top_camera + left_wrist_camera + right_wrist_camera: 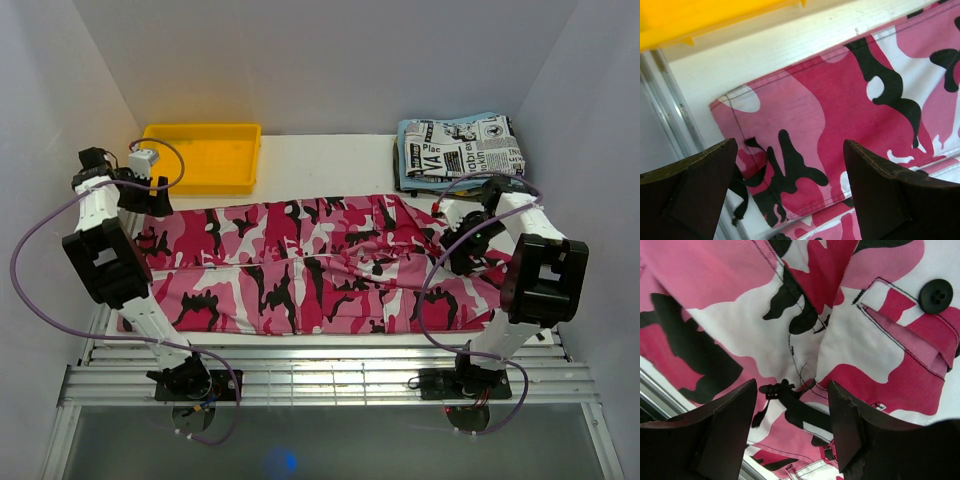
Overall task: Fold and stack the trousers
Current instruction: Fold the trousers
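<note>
I judge the fold not yet begun: the trousers (pixel 300 270) lie flat left to right, my left gripper (pixel 790 155) gapes over one end and my right gripper (pixel 792 390) is closing on the other, so next I'd lower the left and pinch.

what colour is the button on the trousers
Black button on the pink camouflage trousers, shown best in the right wrist view.

One pair of camouflage trousers (pixel 300 265), one yellow tray (pixel 205 155), one newspaper-print garment (pixel 462 146), one light blue cloth (pixel 402 140).
</note>
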Motion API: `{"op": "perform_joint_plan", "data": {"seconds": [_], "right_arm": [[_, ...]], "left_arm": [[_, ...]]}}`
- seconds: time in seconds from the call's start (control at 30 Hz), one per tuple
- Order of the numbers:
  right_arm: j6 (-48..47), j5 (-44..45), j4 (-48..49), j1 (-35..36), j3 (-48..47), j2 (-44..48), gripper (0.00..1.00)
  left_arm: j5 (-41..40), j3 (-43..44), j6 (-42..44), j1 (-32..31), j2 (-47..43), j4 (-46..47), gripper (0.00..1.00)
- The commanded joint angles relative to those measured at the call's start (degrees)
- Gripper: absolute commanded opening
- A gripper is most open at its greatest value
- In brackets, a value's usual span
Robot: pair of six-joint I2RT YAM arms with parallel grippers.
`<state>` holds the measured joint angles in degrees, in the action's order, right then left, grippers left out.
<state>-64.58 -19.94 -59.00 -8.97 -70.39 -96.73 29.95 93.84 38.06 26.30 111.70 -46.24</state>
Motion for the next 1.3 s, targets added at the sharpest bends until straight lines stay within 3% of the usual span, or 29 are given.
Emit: {"op": "perform_joint_plan", "data": {"seconds": [0.0, 0.2, 0.3, 0.4, 0.43, 0.5, 0.83, 1.27], "right_arm": [[3.1, 6.0, 7.6, 1.4, 1.0, -0.4, 0.64], [3.8, 14.4, 15.7, 3.4, 5.9, 0.2, 0.59], [3.8, 16.3, 17.7, 3.5, 6.7, 0.7, 0.50], [3.5, 17.0, 17.5, 3.5, 6.0, 1.2, 0.33], [3.3, 17.5, 17.3, 3.5, 5.5, 0.9, 0.21], [3.4, 18.7, 16.9, 3.5, 4.1, 0.1, 0.09], [1.8, 23.1, 16.3, 3.3, -0.7, 1.0, 0.08], [0.4, 20.9, 13.7, 1.0, -4.6, 2.4, 0.08]], "left_arm": [[-0.6, 4.1, -0.8, 0.4, 0.3, -0.2, 0.98], [-2.7, 7.8, 1.4, 0.5, 2.8, -0.6, 0.98], [0.0, 12.5, 11.8, 0.9, 6.0, -6.6, 0.98], [1.2, 18.8, 23.6, 1.0, 9.6, -13.8, 0.93], [1.2, 20.6, 26.0, 1.1, 12.3, -15.1, 0.90], [1.2, 26.0, 32.8, 1.4, 15.3, -19.5, 0.85], [6.7, 35.8, 51.7, 3.3, 26.2, -21.7, 0.63], [7.3, 37.7, 56.4, 3.5, 34.7, -21.3, 0.71]]}}
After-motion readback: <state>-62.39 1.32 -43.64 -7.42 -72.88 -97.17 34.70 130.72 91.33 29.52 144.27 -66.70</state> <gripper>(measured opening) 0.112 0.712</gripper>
